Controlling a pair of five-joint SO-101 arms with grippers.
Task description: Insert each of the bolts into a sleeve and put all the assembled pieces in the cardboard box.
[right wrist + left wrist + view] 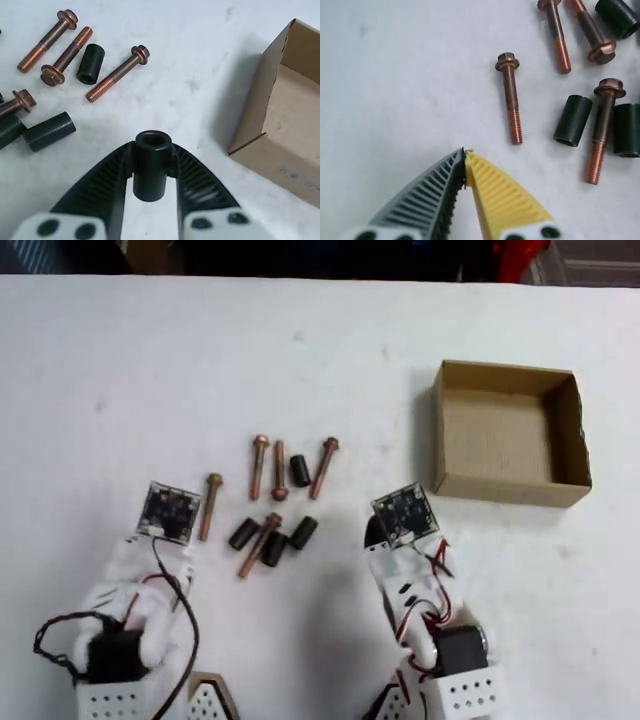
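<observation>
a: high view?
b: bolts [261, 466] and sleeves [299, 470] lie mid bench [150, 360], cardboard box [505, 490] at the far right.
a: left wrist view?
b: left claw [465, 152] is together, near one bolt [510, 102].
a: right wrist view?
b: right claw [151, 150] is clamped on a black sleeve [151, 175].

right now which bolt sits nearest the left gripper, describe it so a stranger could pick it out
Start at the cardboard box and cross the white table to the scatter of bolts and sleeves. On the scatter's side farthest from the box, next to the left gripper, lies one copper bolt. It lies apart from the rest, head pointing away from the arms.
</observation>
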